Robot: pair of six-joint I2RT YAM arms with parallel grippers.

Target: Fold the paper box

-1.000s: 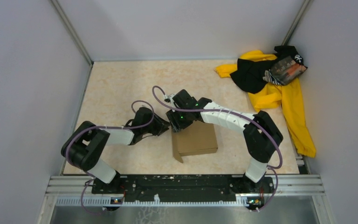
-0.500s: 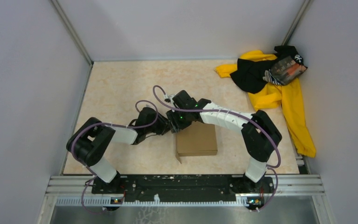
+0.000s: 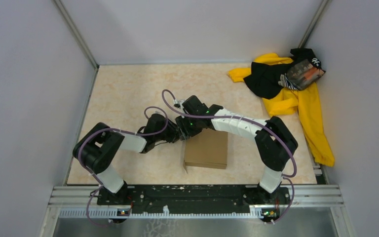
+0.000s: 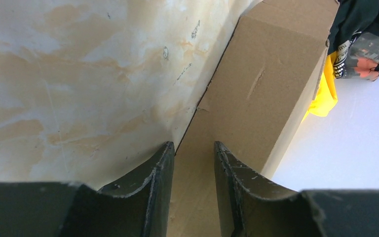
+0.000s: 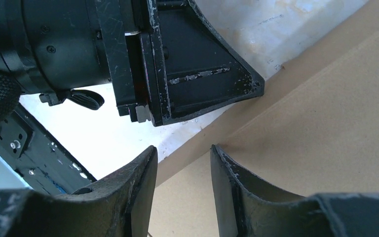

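The paper box [image 3: 206,149] is a plain brown shallow box lying near the middle of the table, with a small flap sticking out at its near left corner. Both grippers meet at its far left corner. My left gripper [image 3: 176,134] comes in from the left, and its jaws stand apart [image 4: 193,150] with the box's long brown side [image 4: 256,84] running away between them. My right gripper [image 3: 188,132] reaches in from the right. Its jaws are also apart [image 5: 182,153], over the box's top face [image 5: 325,128] and edge. Neither gripper visibly clamps the cardboard.
A yellow-and-black cloth pile [image 3: 286,84] lies at the back right, also in the left wrist view [image 4: 360,44]. Grey walls close the table on three sides. A metal rail [image 3: 197,195] carrying the arm bases runs along the near edge.
The box has turned from tilted to nearly square with the table and slid slightly nearer. The left arm's elbow has shifted right. The right jaws have narrowed a little.
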